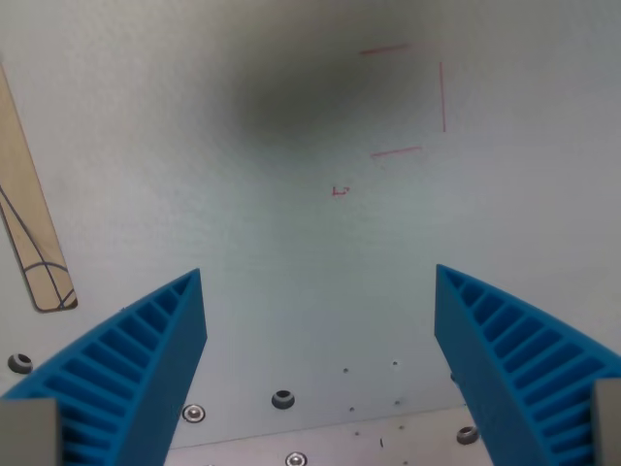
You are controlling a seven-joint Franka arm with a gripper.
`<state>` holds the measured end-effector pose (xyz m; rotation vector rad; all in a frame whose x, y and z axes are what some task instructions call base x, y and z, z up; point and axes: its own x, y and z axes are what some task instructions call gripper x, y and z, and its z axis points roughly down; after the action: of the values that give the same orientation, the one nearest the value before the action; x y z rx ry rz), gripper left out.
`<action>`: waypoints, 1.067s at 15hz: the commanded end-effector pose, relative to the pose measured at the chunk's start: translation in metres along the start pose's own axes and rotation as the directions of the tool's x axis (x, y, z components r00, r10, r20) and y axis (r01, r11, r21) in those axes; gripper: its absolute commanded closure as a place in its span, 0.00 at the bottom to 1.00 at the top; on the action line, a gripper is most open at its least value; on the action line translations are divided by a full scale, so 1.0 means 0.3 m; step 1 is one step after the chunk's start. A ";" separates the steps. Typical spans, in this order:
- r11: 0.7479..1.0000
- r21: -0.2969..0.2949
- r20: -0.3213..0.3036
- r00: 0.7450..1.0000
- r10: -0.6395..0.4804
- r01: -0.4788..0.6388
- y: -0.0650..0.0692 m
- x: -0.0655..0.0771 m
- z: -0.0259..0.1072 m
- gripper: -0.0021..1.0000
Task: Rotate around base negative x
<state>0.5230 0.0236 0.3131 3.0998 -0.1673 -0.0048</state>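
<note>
Blue ribbed tool [320, 291] spread wide, released — nothing between fingers [146, 359]. Pale surface [291, 233] below — red line marks [412, 97], wooden strip [29, 214] at wrist view's left.

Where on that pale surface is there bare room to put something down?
The widest bare patch lies between the two blue fingers of the open gripper, running up to the red marks. It is busier along the bottom edge, dotted with screws, and at the wrist view's left, where a wooden strip lies.
</note>
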 end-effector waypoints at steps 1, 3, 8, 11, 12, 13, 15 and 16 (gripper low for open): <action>0.987 -0.157 -0.019 1.000 0.014 -0.017 -0.009 -0.002 -0.005 0.00; 0.984 -0.180 -0.022 1.000 0.014 -0.018 -0.009 -0.002 -0.005 0.00; 0.971 -0.236 -0.028 1.000 0.013 -0.019 -0.009 -0.002 -0.005 0.00; 0.963 -0.270 -0.031 0.999 0.012 -0.020 -0.009 -0.002 -0.005 0.00; 0.959 -0.281 -0.032 0.999 0.012 -0.020 -0.009 -0.002 -0.005 0.00; 0.956 -0.292 -0.033 0.999 0.011 -0.020 -0.009 -0.002 -0.005 0.00; 0.949 -0.314 -0.035 0.999 0.010 -0.021 -0.009 -0.002 -0.005 0.00; 0.945 -0.325 -0.036 0.999 0.010 -0.021 -0.009 -0.002 -0.005 0.00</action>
<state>0.5235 0.0229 0.3118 2.9631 -0.1453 0.0213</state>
